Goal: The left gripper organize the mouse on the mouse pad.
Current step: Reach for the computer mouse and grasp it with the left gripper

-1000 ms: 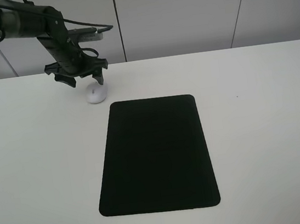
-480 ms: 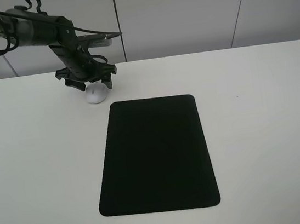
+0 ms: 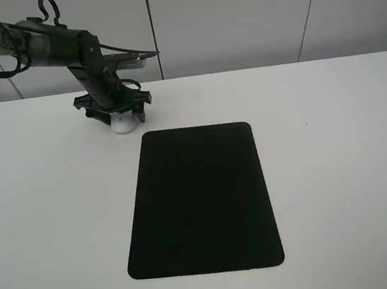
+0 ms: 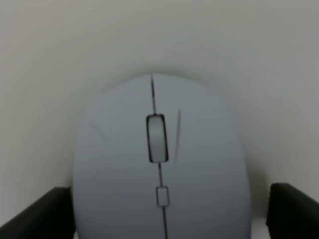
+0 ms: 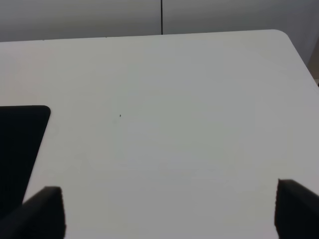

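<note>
Left wrist view: the mouse (image 4: 159, 164) sits centred between the spread fingers (image 4: 37, 214) of the left end effector (image 3: 117, 112) — nothing pinched yet. It lies on the bench (image 3: 339, 168), just beyond the far-left corner of the mouse pad (image 3: 201, 200). Close evenly on its flanks — avoid skewing it.

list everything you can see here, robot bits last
mouse: one, white with a grey wheel, on the table just beyond the pad's far left corner, not on the pad
mouse pad: one, black, flat in the middle of the table
table: one, white, under everything
wall panels: pale grey, behind the table
left gripper: one, black, open, lowered around the mouse with a finger on each side
right gripper: one, black, open, holding nothing, over bare table right of the pad
</note>
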Controlling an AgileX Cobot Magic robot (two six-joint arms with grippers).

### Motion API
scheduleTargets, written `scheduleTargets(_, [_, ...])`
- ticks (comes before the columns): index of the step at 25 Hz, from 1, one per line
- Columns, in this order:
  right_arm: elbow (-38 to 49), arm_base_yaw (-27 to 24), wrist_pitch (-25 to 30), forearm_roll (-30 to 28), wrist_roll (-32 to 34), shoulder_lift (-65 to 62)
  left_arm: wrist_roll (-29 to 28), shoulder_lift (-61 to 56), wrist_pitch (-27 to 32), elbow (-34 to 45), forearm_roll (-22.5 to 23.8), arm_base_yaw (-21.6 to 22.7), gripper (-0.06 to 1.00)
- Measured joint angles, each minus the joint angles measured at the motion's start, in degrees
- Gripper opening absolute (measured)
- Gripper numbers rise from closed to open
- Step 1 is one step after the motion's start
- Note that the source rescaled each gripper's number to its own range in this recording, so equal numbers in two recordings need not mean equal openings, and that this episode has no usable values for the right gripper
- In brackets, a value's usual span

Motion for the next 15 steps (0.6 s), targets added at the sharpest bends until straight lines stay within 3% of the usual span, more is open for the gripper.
scheduleTargets(3, [0.0,0.0,0.0,0.0,0.0,0.0,0.0,0.0,0.0,0.0,0.1,0.0,1.0])
scheduleTargets(5, [0.0,0.0,0.0,0.0,0.0,0.0,-0.1,0.0,0.0,0.0,0.2,0.0,0.91])
scheduleTargets(6, [0.0,0.0,0.0,0.0,0.0,0.0,-0.3,0.0,0.0,0.0,0.3,0.0,0.75])
scheduleTargets(7, [0.0,0.0,0.0,0.0,0.0,0.0,-0.7,0.0,0.0,0.0,0.4,0.0,0.48])
scheduleTargets(8, [0.0,0.0,0.0,0.0,0.0,0.0,-0.9,0.0,0.0,0.0,0.4,0.0,0.1])
scheduleTargets(9, [0.0,0.0,0.0,0.0,0.0,0.0,-1.0,0.0,0.0,0.0,0.4,0.0,0.0])
scheduleTargets(15, [0.0,0.0,0.0,0.0,0.0,0.0,-1.5,0.0,0.0,0.0,0.4,0.1,0.0])
